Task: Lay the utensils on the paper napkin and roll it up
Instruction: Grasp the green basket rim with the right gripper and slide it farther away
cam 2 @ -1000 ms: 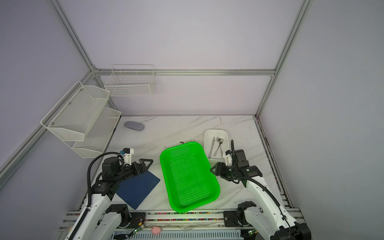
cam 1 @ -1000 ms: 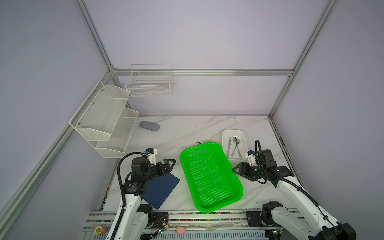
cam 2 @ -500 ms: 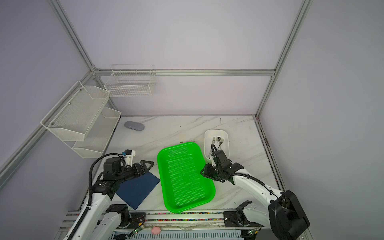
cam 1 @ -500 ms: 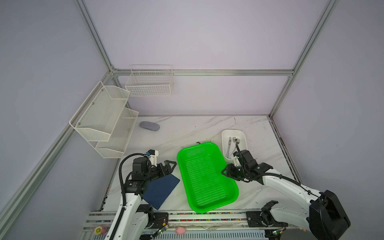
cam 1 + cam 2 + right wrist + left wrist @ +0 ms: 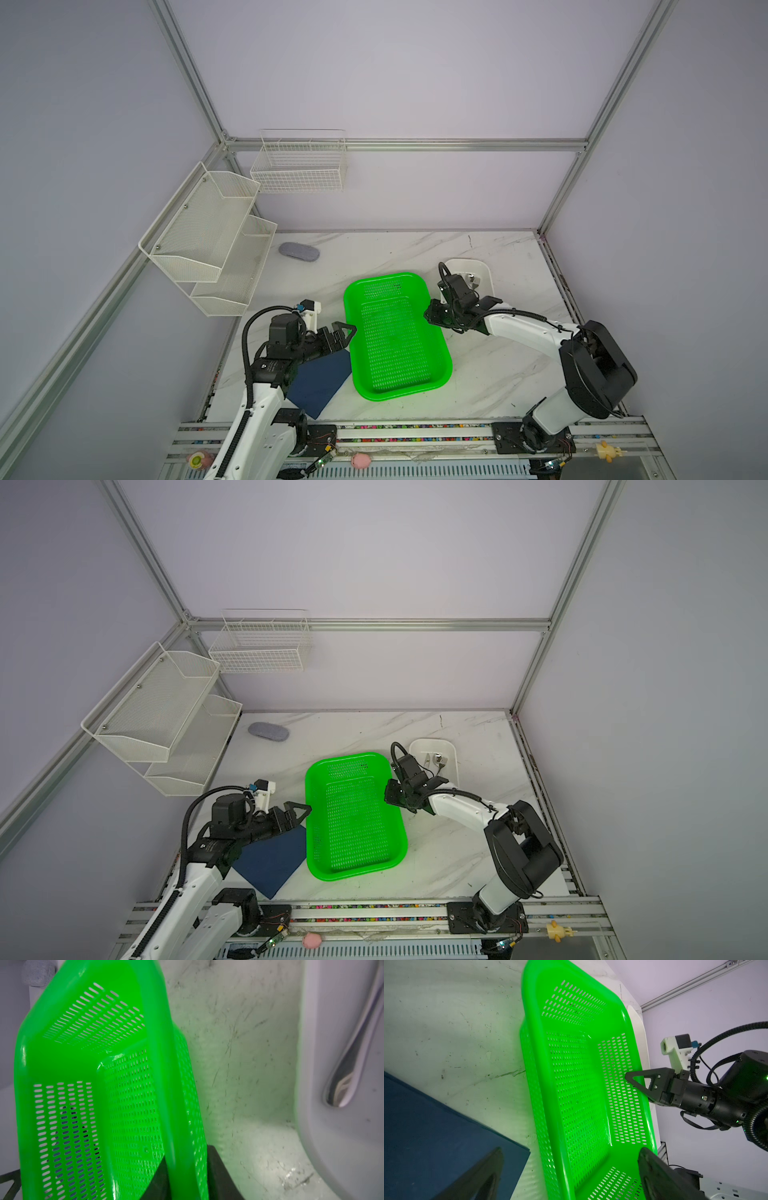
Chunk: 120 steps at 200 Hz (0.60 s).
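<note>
Napkin point(image 5: 320, 384): one navy sheet, flat on the near left of the marble table point(image 5: 498, 365), one corner pointing near, its right corner just beside the green basket point(image 5: 395, 345).
Utensils point(image 5: 434, 760): in the one white tray point(image 5: 485, 270), far right. Only two shiny ends show past the right arm, so the count is unclear. In the right wrist view one handle point(image 5: 349, 1064) lies roughly along the tray's long side.
Basket: one, long axis far to near, lying between napkin and tray.
Right gripper point(image 5: 430, 313): fingers clamped on the basket's right rim, one inside, one outside.
Left gripper point(image 5: 343, 334): fingers wide apart, above the napkin's far corner at the basket's left rim.
Surroundings: one grey oval pad point(image 5: 299, 252) far left; one wire basket point(image 5: 299, 166) on the far wall; one two-tier mesh shelf point(image 5: 208, 232) on the left wall.
</note>
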{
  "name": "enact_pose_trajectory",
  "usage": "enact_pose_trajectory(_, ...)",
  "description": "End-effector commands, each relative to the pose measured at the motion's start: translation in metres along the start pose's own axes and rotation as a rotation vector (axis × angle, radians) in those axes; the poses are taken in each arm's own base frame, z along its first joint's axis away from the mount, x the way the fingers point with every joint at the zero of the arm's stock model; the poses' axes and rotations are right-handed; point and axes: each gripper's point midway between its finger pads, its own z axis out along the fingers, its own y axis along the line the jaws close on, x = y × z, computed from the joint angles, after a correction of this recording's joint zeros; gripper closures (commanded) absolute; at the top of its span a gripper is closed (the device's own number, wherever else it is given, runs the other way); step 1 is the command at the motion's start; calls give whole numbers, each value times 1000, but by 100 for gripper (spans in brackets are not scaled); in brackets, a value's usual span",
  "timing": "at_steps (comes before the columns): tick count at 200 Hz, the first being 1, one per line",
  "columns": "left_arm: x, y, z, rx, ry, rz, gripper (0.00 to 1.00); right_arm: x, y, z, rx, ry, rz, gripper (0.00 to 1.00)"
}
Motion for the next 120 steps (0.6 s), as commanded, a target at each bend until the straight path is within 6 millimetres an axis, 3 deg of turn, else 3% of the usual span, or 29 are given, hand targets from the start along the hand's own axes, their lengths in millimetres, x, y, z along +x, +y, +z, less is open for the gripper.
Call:
enact_pose_trajectory(1,-33,-28,-16,21,-82,56,0,-24,-7,10,119,-53,-97,75)
enact_pose_trajectory(57,-36,-19,-22,-52,-109,57,0,-75,11,59,184,-89,-254,79)
enact_pose_trajectory(120,-37,0,-24,-164,-115,45,0,-162,16,111,231,-165,-380,81)
